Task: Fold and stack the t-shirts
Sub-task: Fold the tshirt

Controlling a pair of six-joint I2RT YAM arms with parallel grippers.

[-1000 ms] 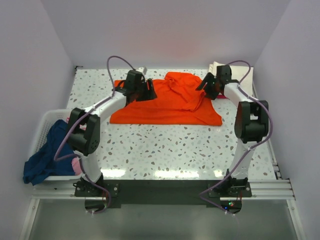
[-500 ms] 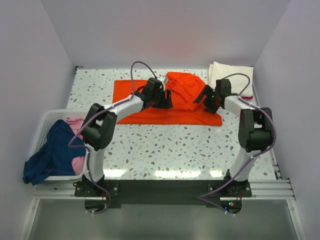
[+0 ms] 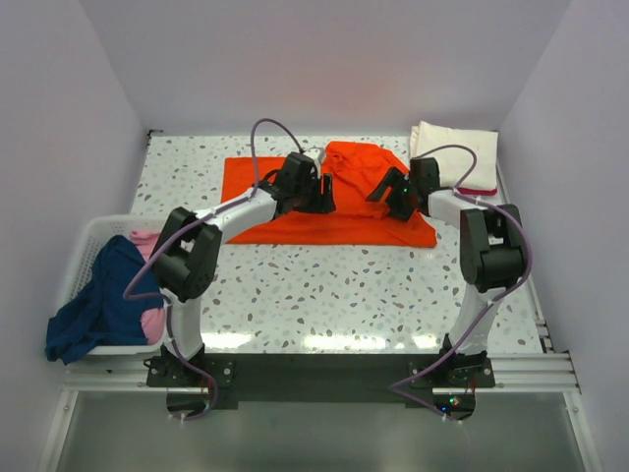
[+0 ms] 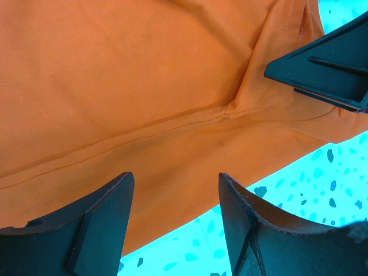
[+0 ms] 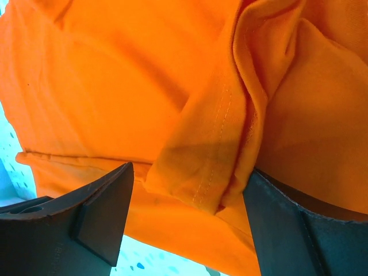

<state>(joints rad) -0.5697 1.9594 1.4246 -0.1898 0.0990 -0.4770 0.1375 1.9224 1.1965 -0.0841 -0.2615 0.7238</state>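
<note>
Orange t-shirt (image 3: 334, 224) edges visible in both wrist views; pink t-shirt (image 3: 147, 240) mostly beneath the navy t-shirt (image 3: 93, 307)

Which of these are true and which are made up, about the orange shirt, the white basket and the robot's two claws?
1. The bright orange cloth t-shirt lies on the speckled table. True.
2. The white slatted plastic basket is empty. False: a navy blue shirt and a pink shirt are in it.
3. The left gripper and the right gripper are both over the orange t-shirt with jaws open. True.
4. The folded cream-white shirt sits in the basket. False: it lies at the table's far right corner.
</note>
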